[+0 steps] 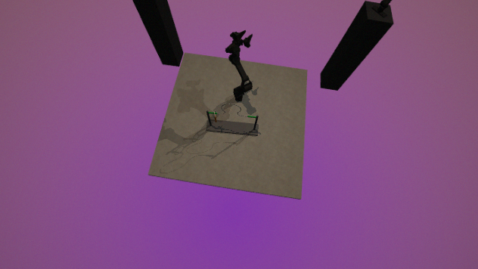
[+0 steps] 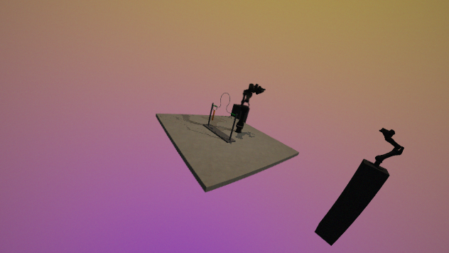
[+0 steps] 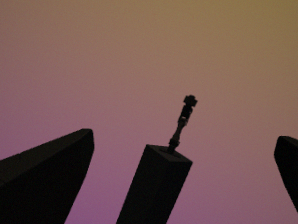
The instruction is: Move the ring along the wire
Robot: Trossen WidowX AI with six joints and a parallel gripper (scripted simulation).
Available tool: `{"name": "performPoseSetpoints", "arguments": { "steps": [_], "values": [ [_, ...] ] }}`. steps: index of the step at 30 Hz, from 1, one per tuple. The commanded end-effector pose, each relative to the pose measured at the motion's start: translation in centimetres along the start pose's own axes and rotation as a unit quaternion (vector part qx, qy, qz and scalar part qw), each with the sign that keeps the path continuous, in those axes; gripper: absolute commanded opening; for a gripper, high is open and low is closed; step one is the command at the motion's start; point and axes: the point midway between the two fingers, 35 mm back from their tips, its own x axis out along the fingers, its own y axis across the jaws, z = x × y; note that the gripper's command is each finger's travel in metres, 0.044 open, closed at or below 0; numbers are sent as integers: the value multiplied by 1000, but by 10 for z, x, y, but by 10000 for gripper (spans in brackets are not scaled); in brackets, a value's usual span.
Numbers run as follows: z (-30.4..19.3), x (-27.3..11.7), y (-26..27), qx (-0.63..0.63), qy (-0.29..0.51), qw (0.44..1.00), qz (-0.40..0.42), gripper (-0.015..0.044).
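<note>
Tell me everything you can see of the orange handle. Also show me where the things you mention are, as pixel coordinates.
The orange handle (image 1: 215, 119) (image 2: 213, 115) is a slim, straight, plain stick, its material unclear. It hangs roughly upright below the green part of the wire (image 1: 212, 112) (image 2: 215, 106) beside one post (image 1: 209, 119) (image 2: 210, 115), above the dark base (image 1: 235, 128) (image 2: 217, 132). The ring at its top is too small to make out well. The gripper (image 1: 247, 37) (image 2: 264, 89) (image 3: 184, 143) is away from it, open.

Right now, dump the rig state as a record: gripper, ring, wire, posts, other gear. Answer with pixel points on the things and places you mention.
gripper: open (image 1: 245, 37) (image 2: 264, 89) (image 3: 184, 142), nothing between the fingers
ring handle: orange (image 1: 215, 118) (image 2: 213, 115), hanging, not held
ring location: green part by one post (image 1: 209, 119) (image 2: 210, 114)
target: green part (image 1: 252, 117) (image 2: 233, 114) by the other post (image 1: 256, 123) (image 2: 232, 128)
wire between: thin, curved
other gear: second arm on a dark column (image 1: 355, 53) (image 2: 352, 202) (image 3: 155, 185)
transfer: not done
</note>
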Motion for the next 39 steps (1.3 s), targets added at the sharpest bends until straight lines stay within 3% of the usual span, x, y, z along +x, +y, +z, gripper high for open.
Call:
{"name": "performPoseSetpoints", "arguments": {
  "steps": [1,9,16,23,31,39],
  "values": [
    [0,0,1,0,-2,1000,2,374],
    [11,-35,67,25,-106,985,132,164],
    [14,-107,139,51,-216,927,303,160],
    [-3,-207,188,73,-305,821,477,160],
    [-43,-331,217,88,-372,653,653,160],
    [-110,-447,203,89,-396,446,798,160]
  ]
}}
